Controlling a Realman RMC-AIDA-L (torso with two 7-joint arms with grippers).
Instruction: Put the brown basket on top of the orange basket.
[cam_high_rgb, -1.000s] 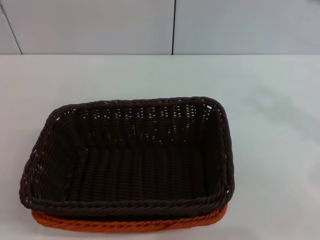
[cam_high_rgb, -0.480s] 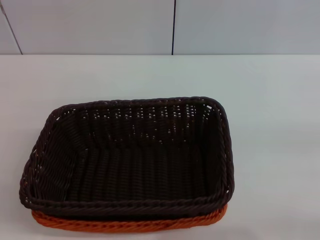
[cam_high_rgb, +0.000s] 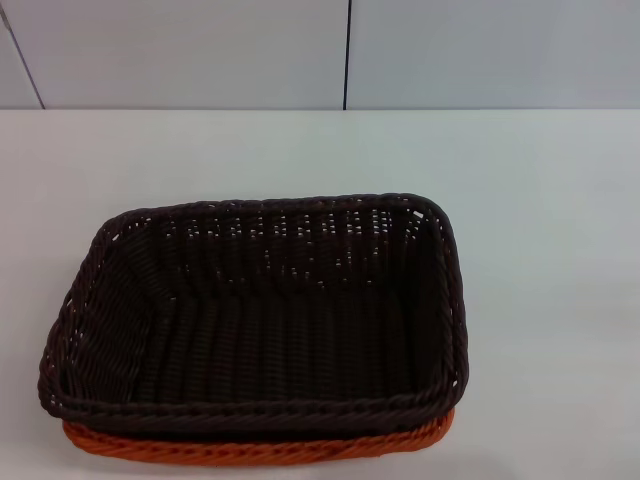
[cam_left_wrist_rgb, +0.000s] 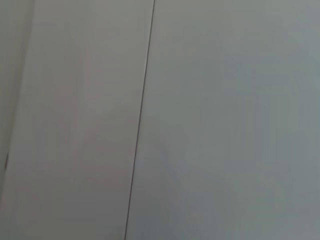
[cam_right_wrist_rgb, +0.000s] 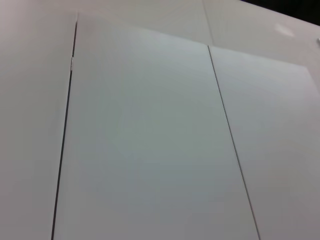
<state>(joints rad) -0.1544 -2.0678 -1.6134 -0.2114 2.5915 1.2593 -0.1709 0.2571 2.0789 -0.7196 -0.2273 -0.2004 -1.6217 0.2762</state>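
The brown basket (cam_high_rgb: 255, 315) sits on top of the orange basket (cam_high_rgb: 260, 447), nested into it, so that only a strip of the orange rim shows along the near edge, below the brown braided rim. The stack stands on the white table (cam_high_rgb: 540, 200), near the front edge of the head view and a little to the robot's left of the middle. The brown basket lies level and is empty inside; its rim runs almost parallel to the orange rim below, so the two seem well aligned, although the far side of the orange basket is hidden and I cannot check the fit there. Compared with the pictures of one second ago and half a second ago, nothing has changed: the stack is in the same place with the same orientation, and no arm has come into the head view. Neither the left gripper nor the right gripper is visible in any view; both wrist cameras show only pale wall panels with thin dark seams, so I cannot tell whether the claws are spread or pressed together, and they hold nothing that can be seen. My judgement is that the task is already finished and the arms are parked away from the baskets, with no further move needed.
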